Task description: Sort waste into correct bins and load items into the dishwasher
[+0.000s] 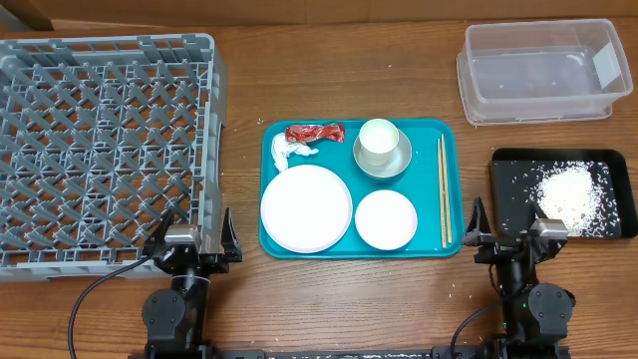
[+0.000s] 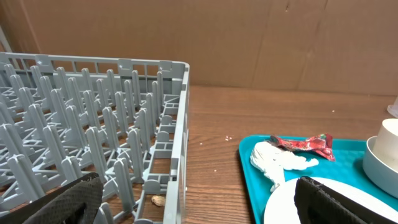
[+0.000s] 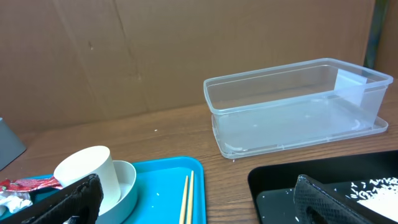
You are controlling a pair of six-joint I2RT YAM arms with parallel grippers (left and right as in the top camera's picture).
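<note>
- The left claw (image 1: pixel 196 232) is standing with its jaws spread wide and gripping nothing. It is sitting at the near edge of the table (image 1: pixel 349 299), just beside the near right corner of the rack (image 1: pixel 214 120).
- That spot is placing it between the rack and the teal tray (image 1: pixel 431 135), probably so that dishes are facing only a short carry to the left.
- The right claw (image 1: pixel 520 232) is gaping just as wide and is also empty. It is hanging over the near left corner of the black tray (image 1: pixel 513 175), where loose rice (image 1: pixel 573 194) is lying.
- The tissue (image 1: pixel 292 151) and the red wrapper (image 1: pixel 315 132) are lying touching each other in the far left corner of the teal tray, closer to the left claw.
- The cup (image 1: pixel 379 138) is standing upright inside the bowl (image 1: pixel 384 165) at the far side of the tray, so the two are going to need separating or lifting together.
- The big plate (image 1: pixel 306 207) and the small plate (image 1: pixel 386 218) are lying flat side by side along the near side, the big one to the left.
- Chopsticks (image 1: pixel 443 189) are lying along the tray's right edge.
- The clear tub (image 1: pixel 538 75) is waiting at the far right, well apart from the waste, and nothing is showing inside it.
- The rack is also standing bare, so the sorting is not yet looking started.
</note>
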